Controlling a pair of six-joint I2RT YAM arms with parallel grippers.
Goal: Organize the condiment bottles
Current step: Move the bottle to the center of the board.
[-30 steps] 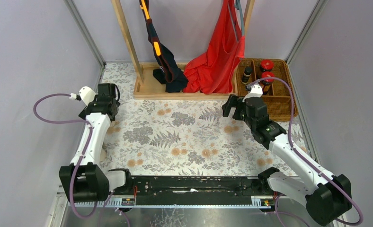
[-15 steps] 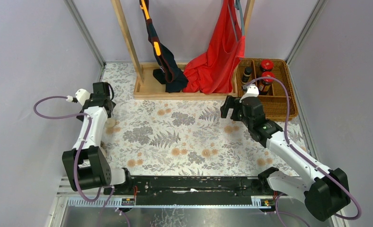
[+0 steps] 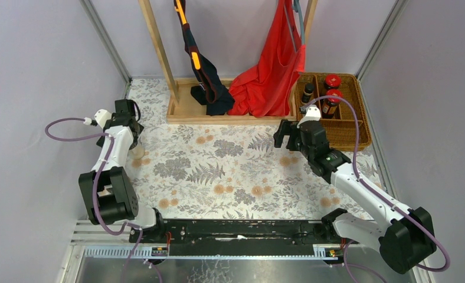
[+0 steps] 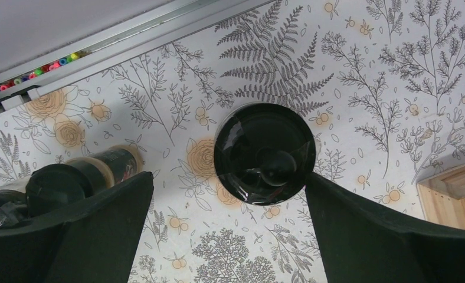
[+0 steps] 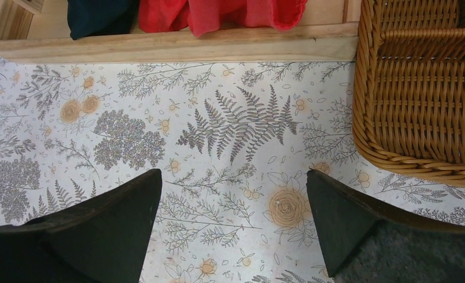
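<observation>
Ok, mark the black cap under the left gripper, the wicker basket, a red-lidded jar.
black cap (image 4: 264, 153): left wrist view, top centre.
wicker basket (image 5: 419, 118): right wrist view, woven wall.
red-lidded jar (image 3: 332, 81): top view, lid.

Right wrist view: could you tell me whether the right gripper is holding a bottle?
No, the right gripper stands open over the floral tablecloth with nothing between its fingers.

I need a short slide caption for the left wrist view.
Left gripper, open, above a black-capped bottle on the floral cloth; a second black-capped bottle at image left.
</observation>
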